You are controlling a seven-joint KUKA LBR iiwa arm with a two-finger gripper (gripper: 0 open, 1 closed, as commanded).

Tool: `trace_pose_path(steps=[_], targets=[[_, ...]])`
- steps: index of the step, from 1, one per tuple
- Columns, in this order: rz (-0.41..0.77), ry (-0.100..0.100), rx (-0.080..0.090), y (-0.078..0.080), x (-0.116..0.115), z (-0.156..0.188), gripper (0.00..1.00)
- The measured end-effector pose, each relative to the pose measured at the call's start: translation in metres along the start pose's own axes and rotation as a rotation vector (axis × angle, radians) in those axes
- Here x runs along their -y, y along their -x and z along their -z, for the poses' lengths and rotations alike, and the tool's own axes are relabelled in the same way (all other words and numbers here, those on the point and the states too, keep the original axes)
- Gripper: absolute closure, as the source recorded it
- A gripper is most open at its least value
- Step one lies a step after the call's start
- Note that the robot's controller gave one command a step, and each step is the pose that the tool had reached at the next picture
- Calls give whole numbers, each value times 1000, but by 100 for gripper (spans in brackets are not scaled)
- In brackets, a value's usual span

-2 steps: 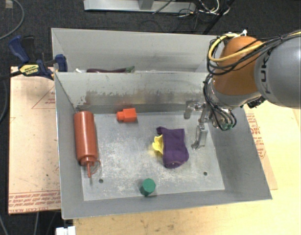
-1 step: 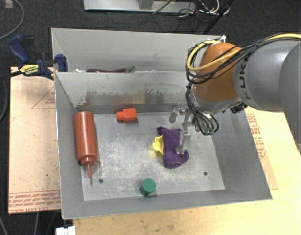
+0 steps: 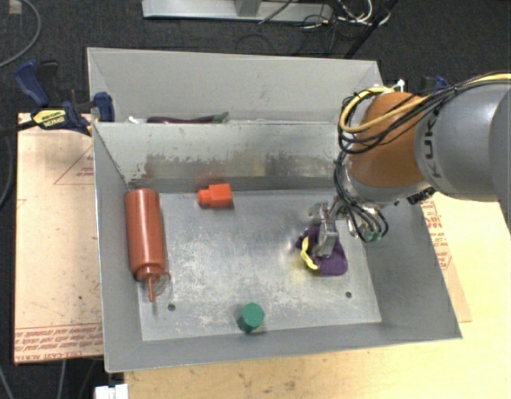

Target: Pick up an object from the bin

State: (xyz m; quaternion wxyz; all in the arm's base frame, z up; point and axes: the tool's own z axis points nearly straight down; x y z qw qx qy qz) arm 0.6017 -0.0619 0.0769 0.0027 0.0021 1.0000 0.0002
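Observation:
My gripper is down at the right side of the bin floor, directly on a small purple thing with a yellow part. Its metal fingers stand against the top of that purple thing, which shows below and to the left of them. Whether the thing sits between the fingers is hidden by the wrist above.
A brown-red cylinder with a thin tip lies along the left wall. A small orange block rests near the back wall. A little green round thing sits near the front edge. The arm and its orange cover hang over the right rear corner.

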Motion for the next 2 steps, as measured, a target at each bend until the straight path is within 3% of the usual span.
trace_pose_path(steps=[1,2], targets=[[1,0,0,0,0,0,100],[6,-1,11,-2,-1,184,100]])
